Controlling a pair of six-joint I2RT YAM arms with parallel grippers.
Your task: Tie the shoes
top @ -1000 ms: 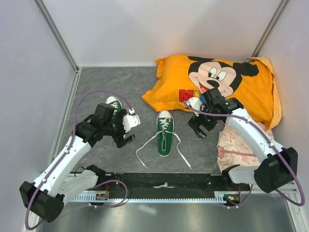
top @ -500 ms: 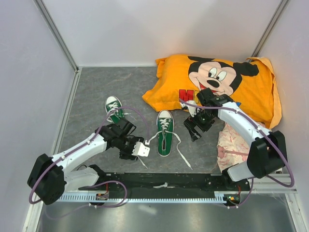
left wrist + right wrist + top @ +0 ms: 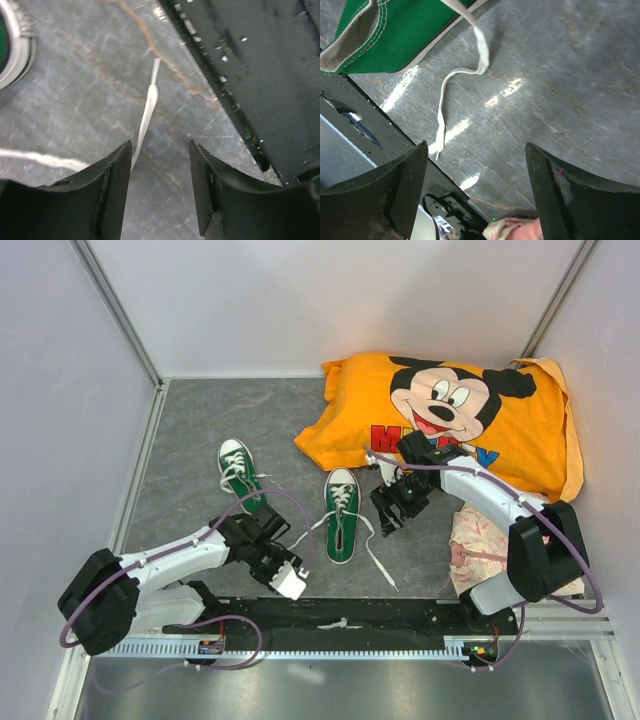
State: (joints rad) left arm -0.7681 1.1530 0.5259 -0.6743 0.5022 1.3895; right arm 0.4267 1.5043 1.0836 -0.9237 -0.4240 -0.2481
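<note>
Two green shoes with white toe caps lie on the grey table: one at the left (image 3: 238,472) and one in the middle (image 3: 341,515), whose white laces trail loose to both sides. My left gripper (image 3: 283,566) hangs low over the end of the middle shoe's left lace. In the left wrist view that lace (image 3: 145,116) runs up from beside the left finger (image 3: 112,185), and the gripper (image 3: 160,150) is open, not pinching it. My right gripper (image 3: 392,510) is open just right of the middle shoe (image 3: 385,35), above its right lace (image 3: 461,74).
An orange Mickey Mouse cloth (image 3: 450,410) fills the back right. A pink patterned cloth (image 3: 490,540) lies by the right arm's base. The black base rail (image 3: 340,615) runs along the near edge, close to the left gripper. Walls enclose the table.
My left arm swung from beside the left shoe down to the near lace end, its jaws narrowing. The right gripper moved left and down, toward the middle shoe.
</note>
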